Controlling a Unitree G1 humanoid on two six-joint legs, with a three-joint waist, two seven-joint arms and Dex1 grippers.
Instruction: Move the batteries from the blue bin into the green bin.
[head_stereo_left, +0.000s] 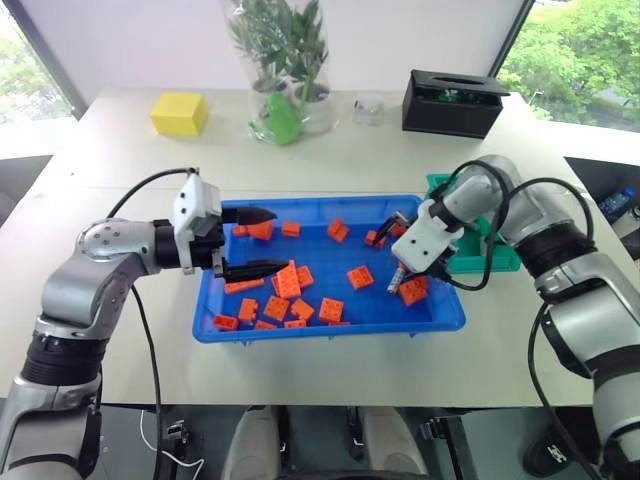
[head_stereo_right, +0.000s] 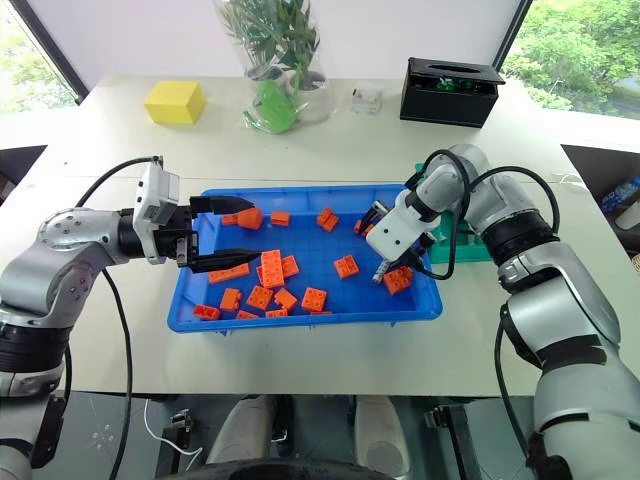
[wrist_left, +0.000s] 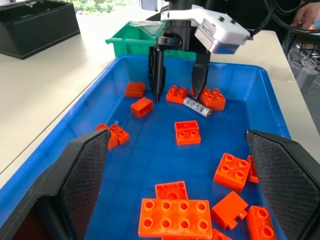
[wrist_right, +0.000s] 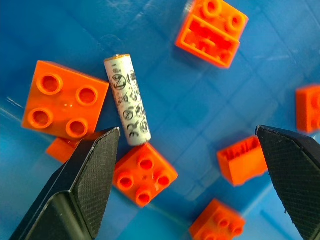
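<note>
The blue bin (head_stereo_left: 330, 305) sits at the centre of the table (head_stereo_left: 120, 150), with the green bin (head_stereo_left: 495, 262) just beside its 3 o'clock end. One battery (wrist_right: 127, 106), a white-labelled cylinder, lies flat on the blue bin floor near the 3 o'clock end, among orange bricks (head_stereo_left: 288, 283). In the right wrist view, one four-stud brick (wrist_right: 64, 100) sits beside its long side and another brick (wrist_right: 145, 174) touches its lower end. The right gripper (head_stereo_left: 398, 268) points steeply down over this spot, its fingers (wrist_left: 157, 75) spread wide apart and holding nothing. The battery lies close to one finger (wrist_right: 82, 190), near its tip, and well apart from the other finger (wrist_right: 295, 175); it is off to one side of the gap rather than centred in it. In the left wrist view, the battery (wrist_left: 197, 106) lies under the gap between the two descending fingertips, toward the one at its 12 o'clock. The left gripper (head_stereo_left: 262, 243) hovers over the 9 o'clock end of the blue bin, pointing roughly level toward 3 o'clock, its fingers apart and empty.
</note>
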